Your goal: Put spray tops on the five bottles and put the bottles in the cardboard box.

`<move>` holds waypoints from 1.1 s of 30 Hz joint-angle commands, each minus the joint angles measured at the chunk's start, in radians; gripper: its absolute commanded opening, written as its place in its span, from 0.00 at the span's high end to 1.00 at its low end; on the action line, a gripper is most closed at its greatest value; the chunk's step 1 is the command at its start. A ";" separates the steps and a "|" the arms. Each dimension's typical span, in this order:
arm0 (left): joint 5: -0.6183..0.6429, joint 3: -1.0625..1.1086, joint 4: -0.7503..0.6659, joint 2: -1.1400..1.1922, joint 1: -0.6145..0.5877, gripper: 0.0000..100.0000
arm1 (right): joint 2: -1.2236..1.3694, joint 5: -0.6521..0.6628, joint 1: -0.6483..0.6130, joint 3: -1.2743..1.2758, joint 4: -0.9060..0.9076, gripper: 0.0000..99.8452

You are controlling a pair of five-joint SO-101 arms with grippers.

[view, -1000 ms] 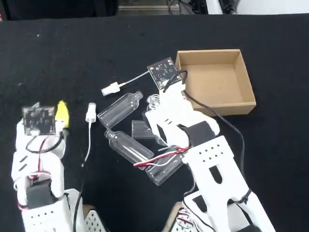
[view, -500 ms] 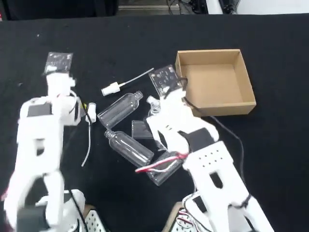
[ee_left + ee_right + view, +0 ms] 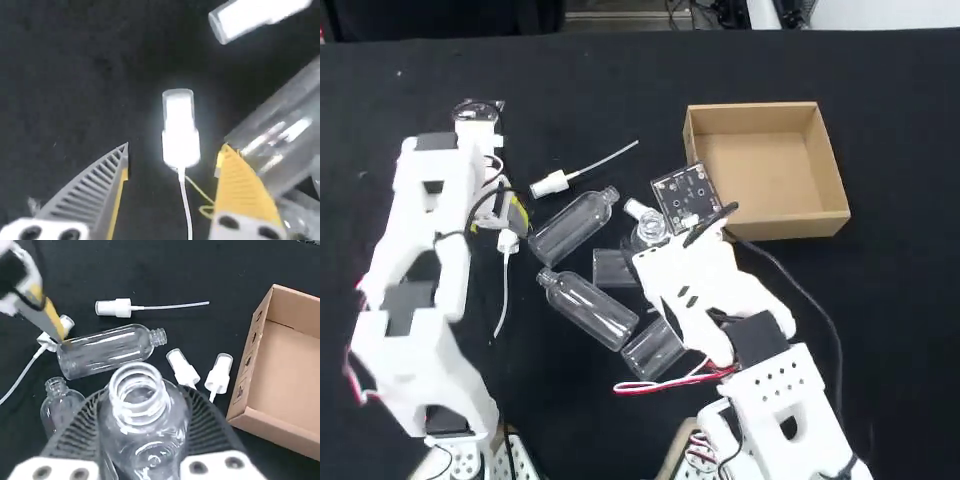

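Black cloth covers the worktop [image 3: 880,330], with cables and gear cut off beyond its far edge. Toward the left edge the left tool [image 3: 175,150] hangs spread, its fingers straddling a white spray top [image 3: 180,132] without touching it, a clear bottle [image 3: 280,135] just beside one finger. Near the middle the right tool [image 3: 145,410] is pinching an open-necked bottle [image 3: 137,405] beside the cardboard box [image 3: 765,165], and the right arm partly hides another bottle [image 3: 655,348] nearer the front edge.

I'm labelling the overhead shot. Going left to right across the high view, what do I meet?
Left arm → spray top → upper lying bottle → held bottle → cardboard box.
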 commanded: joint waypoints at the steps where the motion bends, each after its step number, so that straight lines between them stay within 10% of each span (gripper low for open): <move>1: 0.005 -0.174 0.020 0.146 -0.004 0.74 | -0.028 0.002 -0.015 -0.005 -0.029 0.99; 22: -0.068 -0.257 0.170 0.279 -0.001 0.97 | -0.035 0.002 -0.015 -0.004 -0.029 0.99; 33: 0.034 -0.291 0.282 -0.224 0.005 0.97 | -0.061 -0.008 -0.104 0.012 -0.051 0.99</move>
